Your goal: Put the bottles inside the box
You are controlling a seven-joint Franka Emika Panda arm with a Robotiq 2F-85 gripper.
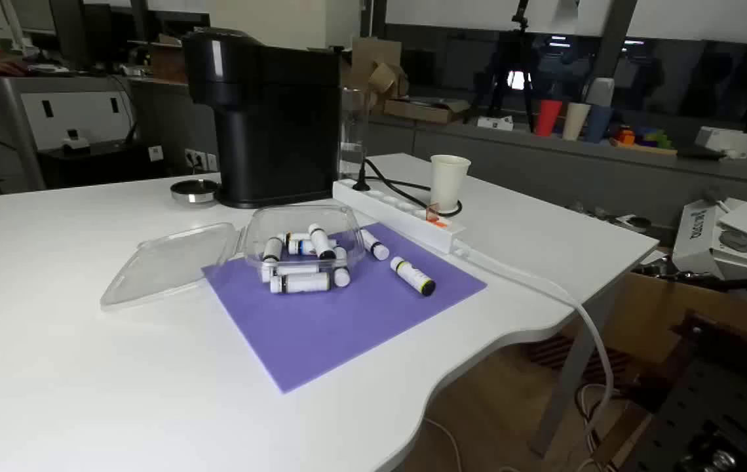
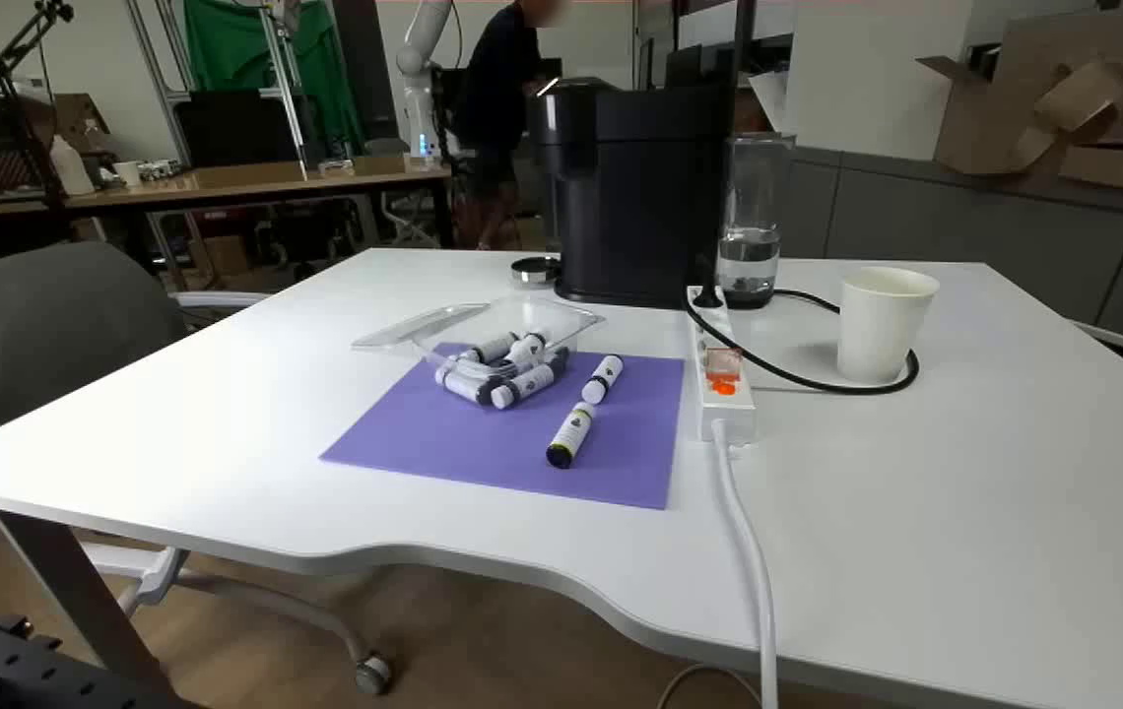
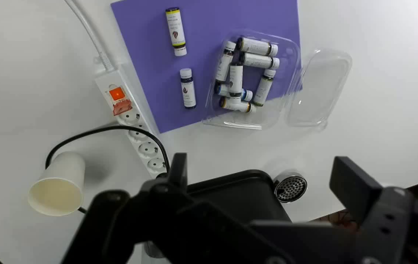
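Two bottles lie loose on the purple sheet, apart from the box. The yellow-banded bottle (image 3: pixel 176 31) shows in both exterior views (image 1: pixel 413 276) (image 2: pixel 571 433). The plain-labelled bottle (image 3: pixel 188 88) lies closer to the box and shows in both exterior views (image 1: pixel 374 244) (image 2: pixel 603 378). Several more bottles (image 3: pixel 258 60) lie jumbled inside the clear plastic box (image 3: pixel 278 91), which shows in both exterior views (image 1: pixel 354 226) (image 2: pixel 561 320). Its clear lid (image 3: pixel 319 88) is folded open (image 1: pixel 170 265). My gripper (image 3: pixel 266 176) is open and empty, in the wrist view only, apart from the bottles and box.
The purple sheet (image 3: pixel 150 47) lies under part of the box. A tall black coffee machine (image 1: pixel 275 124) stands behind it, with a small metal-rimmed drip tray (image 3: pixel 290 187). A power strip (image 2: pixel 724 394) with cables and a white cup (image 2: pixel 885 320) stand beside the sheet.
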